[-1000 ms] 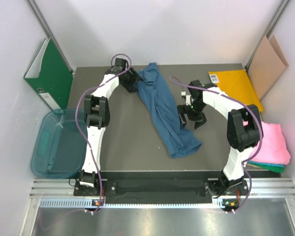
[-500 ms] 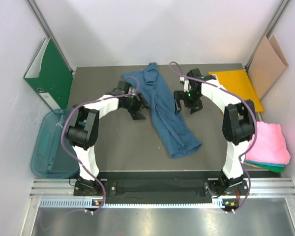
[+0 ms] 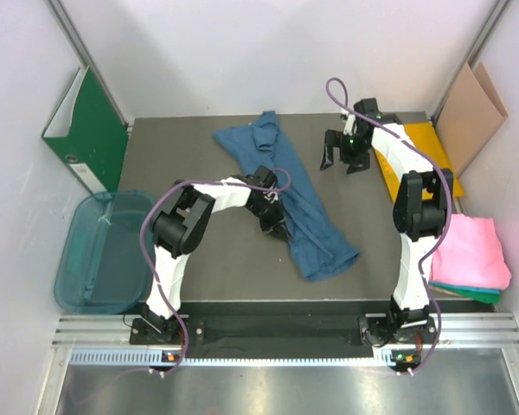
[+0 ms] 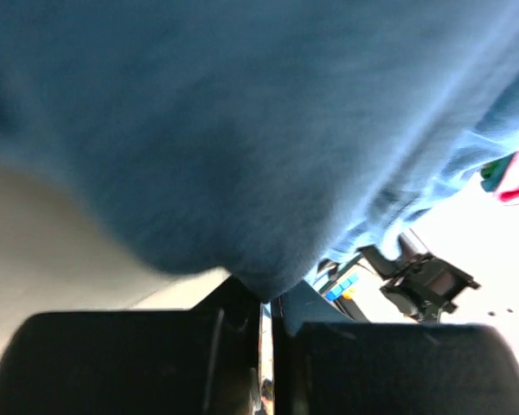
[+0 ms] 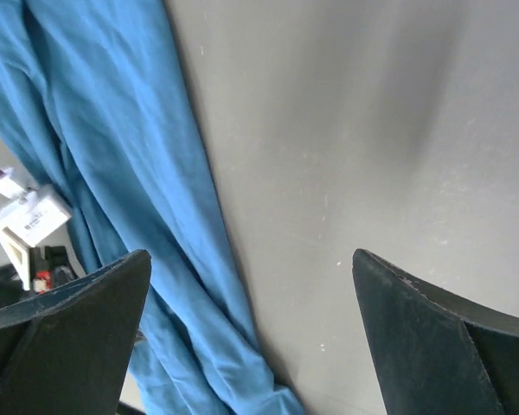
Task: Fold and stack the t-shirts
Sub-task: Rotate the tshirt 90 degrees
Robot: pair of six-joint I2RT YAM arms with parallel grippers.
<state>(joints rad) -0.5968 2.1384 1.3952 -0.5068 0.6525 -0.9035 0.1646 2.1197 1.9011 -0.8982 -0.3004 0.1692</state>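
Observation:
The dark blue t-shirt (image 3: 285, 194) lies crumpled in a long diagonal strip across the table's middle. My left gripper (image 3: 274, 214) sits at the strip's left edge and is shut on a fold of that cloth; in the left wrist view the blue t-shirt (image 4: 242, 130) fills the frame and comes down into the closed left gripper (image 4: 266, 298). My right gripper (image 3: 342, 154) hovers open at the back, right of the shirt. In the right wrist view the right gripper (image 5: 249, 255) stands over bare table, with the blue t-shirt (image 5: 112, 173) at left. A folded pink t-shirt (image 3: 476, 249) rests on a teal-green one (image 3: 467, 292) at the right edge.
A green binder (image 3: 86, 130) leans on the left wall above a teal plastic bin (image 3: 104, 251). An orange envelope (image 3: 415, 151) lies at the back right beside a brown cardboard sheet (image 3: 471, 112). Grey table (image 3: 216, 251) shows left of the shirt.
My left gripper slid from the shirt's far end toward its middle and shut on the cloth. The right gripper drew back toward the table's far edge, staying open.

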